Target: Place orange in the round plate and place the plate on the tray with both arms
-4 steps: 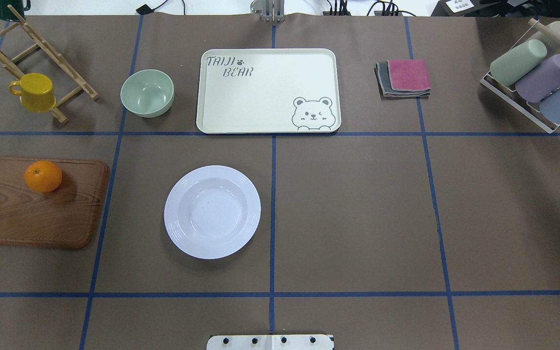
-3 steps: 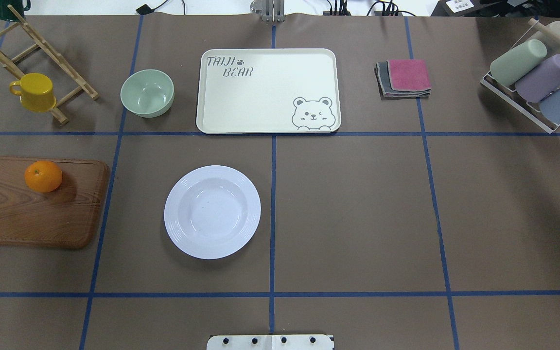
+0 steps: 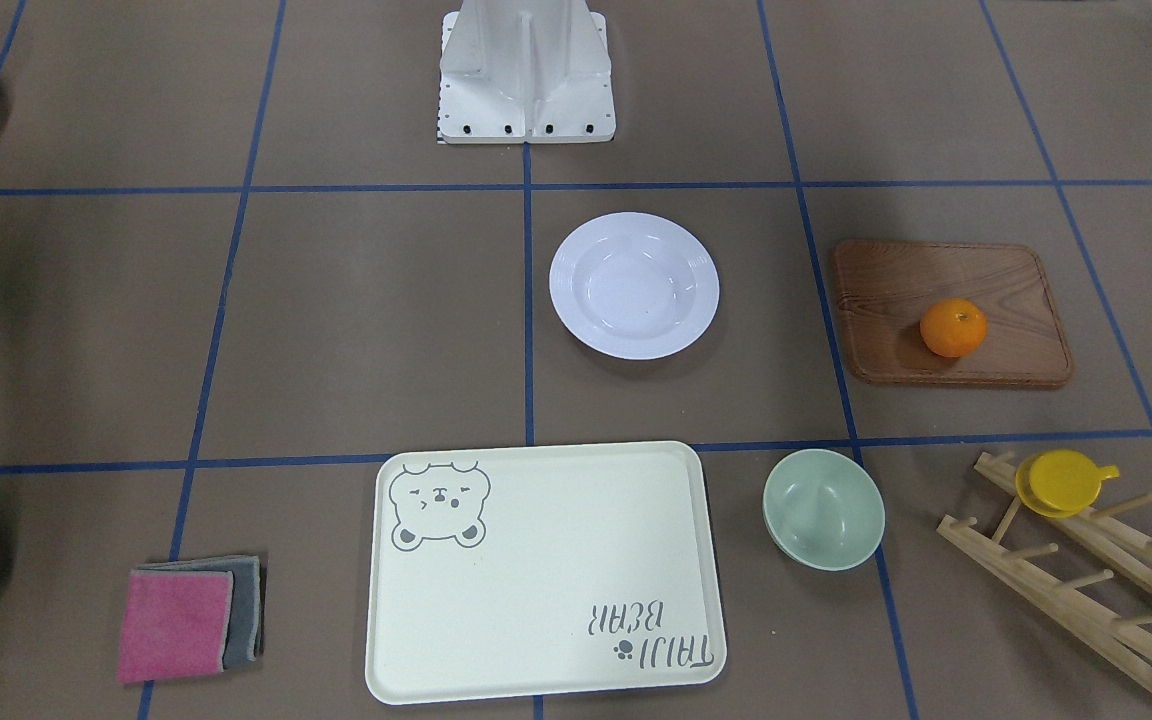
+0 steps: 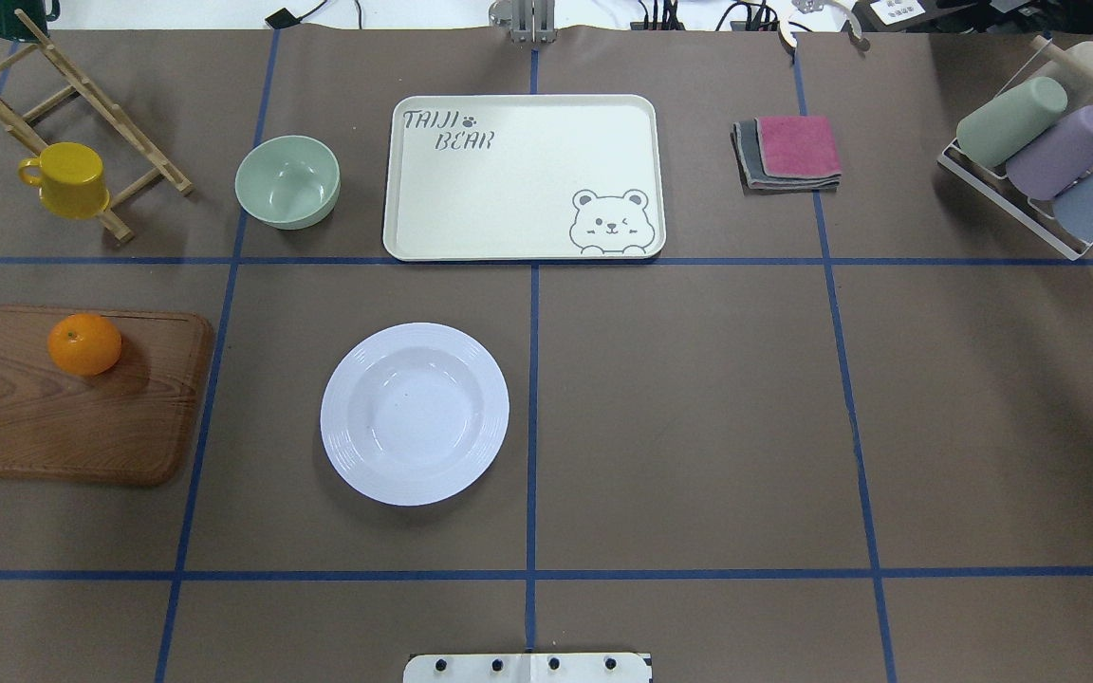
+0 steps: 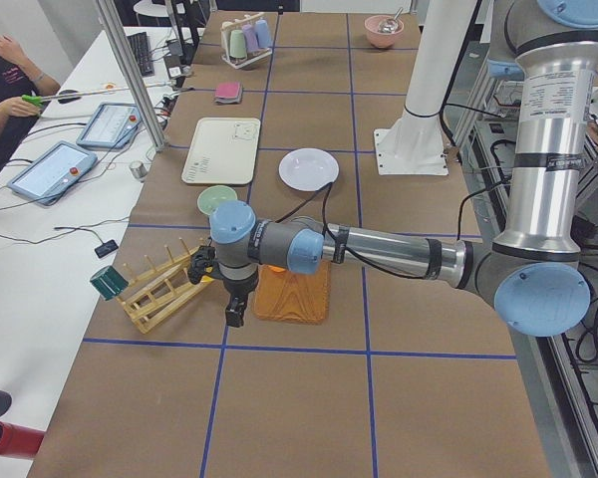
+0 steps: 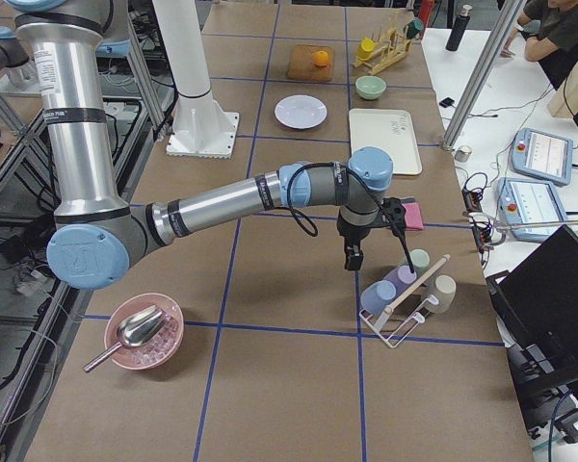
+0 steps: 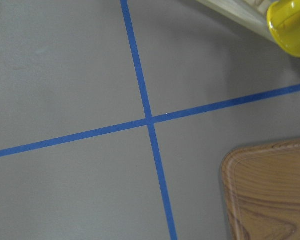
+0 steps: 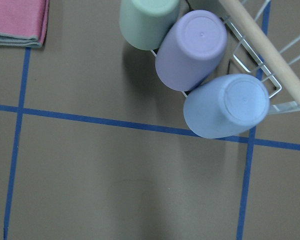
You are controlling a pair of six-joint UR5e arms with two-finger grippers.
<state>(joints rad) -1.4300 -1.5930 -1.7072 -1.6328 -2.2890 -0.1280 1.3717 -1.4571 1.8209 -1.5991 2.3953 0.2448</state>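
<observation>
Start with the fruit. Find the orange (image 4: 83,343) on the wooden board (image 4: 53,427), close to the board's far edge, at 9 o'clock from the round plate (image 4: 414,417) and well apart from it. See the plate bare inside, flat on the table, with the tray (image 4: 518,180) at about 1 o'clock from it, bare too.

Spot the left gripper (image 5: 235,315) hanging just past the board's 9 o'clock end, pointing down, with nothing seen in it. Spot the right gripper (image 6: 352,260) far off beside the cup rack (image 4: 1007,204), also with nothing seen in it. Open or closed? Cannot tell for either: too small, and seen only from the side.

Pick the left one for the orange, being the nearer. Bring it right over the top of the fruit, fingers wide, then go straight down. Pinch around the fat middle, softly, to stop any rolling or slipping. Keep clear of the yellow cup (image 4: 67,178) at 12 o'clock from the board. Lift high enough to pass over the plate's rim.
</observation>
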